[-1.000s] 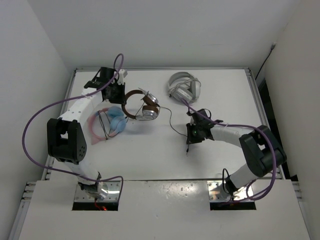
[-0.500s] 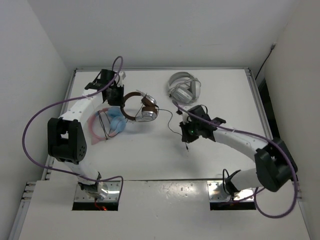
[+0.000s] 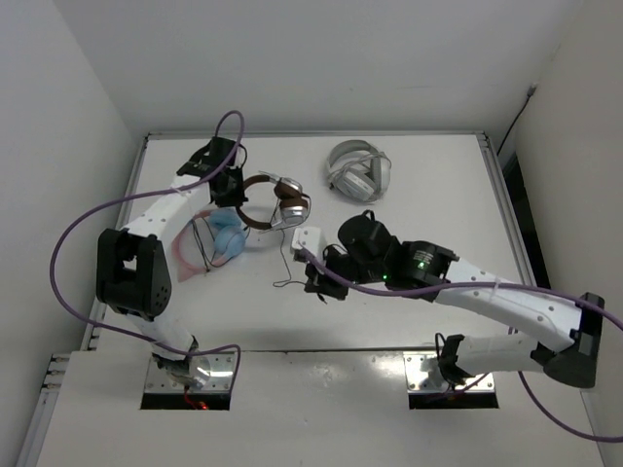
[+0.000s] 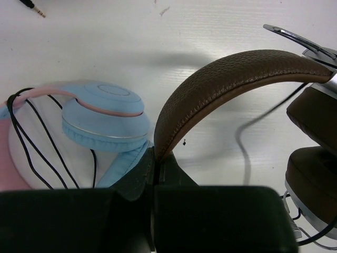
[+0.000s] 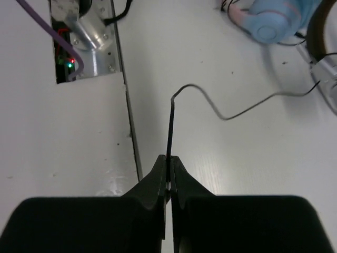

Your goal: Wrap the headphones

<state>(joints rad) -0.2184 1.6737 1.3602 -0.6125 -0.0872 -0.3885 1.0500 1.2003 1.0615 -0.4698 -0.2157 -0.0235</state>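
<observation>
The headphones [image 3: 277, 202] have a brown headband and silver-and-brown earcups, and sit at the back left of the table. My left gripper [image 3: 237, 191] is shut on the brown headband [image 4: 231, 74] near its left end, and its jaws [image 4: 154, 158] pinch the band edge. The earcups [image 4: 313, 116] sit at the right of the left wrist view. The thin black cable [image 3: 288, 255] runs from the earcups toward the near edge. My right gripper [image 3: 313, 282] is shut on this cable [image 5: 170, 126], which rises from between its jaws [image 5: 169, 158] and curves away to the right.
Larger white-grey headphones [image 3: 358, 170] lie at the back centre. Blue-and-pink headphones [image 3: 222, 236] with their own black cable lie just left of the brown pair, and also show in the left wrist view [image 4: 100, 116]. The left arm's base cut-out [image 5: 84, 37] lies on the near side of the table's near seam.
My right arm has swung left and up, carrying the cable from right of centre to below the earcups. My left gripper and the headphones have shifted slightly.
</observation>
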